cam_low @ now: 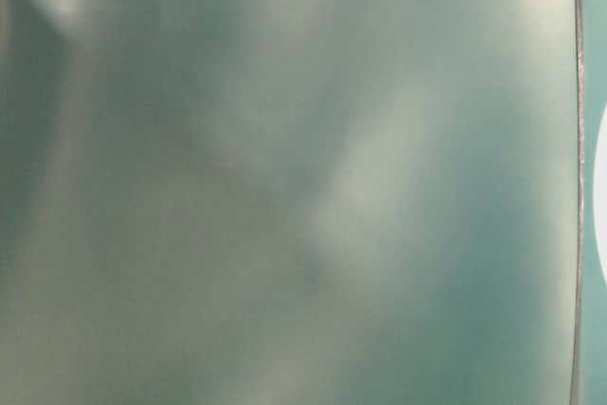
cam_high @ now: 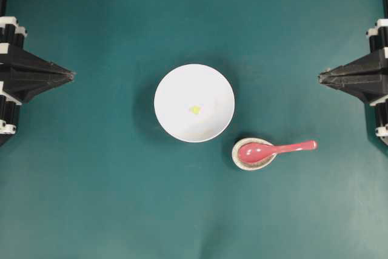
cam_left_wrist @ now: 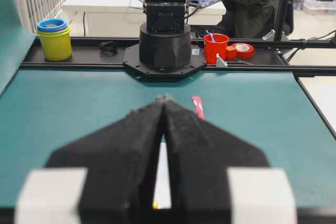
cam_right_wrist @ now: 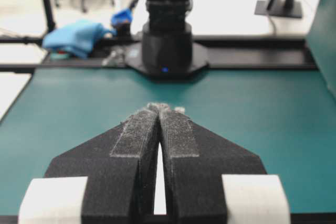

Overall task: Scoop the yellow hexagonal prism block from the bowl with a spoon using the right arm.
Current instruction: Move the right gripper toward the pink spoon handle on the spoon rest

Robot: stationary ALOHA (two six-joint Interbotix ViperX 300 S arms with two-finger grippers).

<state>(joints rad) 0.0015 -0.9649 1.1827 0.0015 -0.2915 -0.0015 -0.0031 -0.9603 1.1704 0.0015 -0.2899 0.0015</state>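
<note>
Teal matting (cam_high: 91, 198) covers the whole table as seen from overhead, and nothing is placed between the dishes and either arm. At the centre of that view the bowl (cam_high: 176, 83) is set, white and round, with the yellow hexagonal prism block (cam_high: 194, 110) lying on its floor just below the middle. Touching nothing but its rest, the spoon (cam_high: 276, 148) is laid at the lower right of the bowl: its scoop is cradled in a small speckled spoon rest (cam_high: 241, 161), which sits just beside the bowl's rim, and its handle is pointed toward the right edge of the frame. The left gripper (cam_high: 73, 75) is parked at the left edge and the right gripper (cam_high: 320, 77) at the right edge, both well apart from the dishes; on each the fingers are pressed together to a point and nothing is held. In the left wrist view a yellow cup (cam_left_wrist: 54, 43), a red cup (cam_left_wrist: 216, 48) and a roll of red tape (cam_left_wrist: 242, 50) are seen on the far rail beyond the opposite arm's base. The table-level view is blurred to a grey-green haze, with only a white sliver at its right edge
</note>
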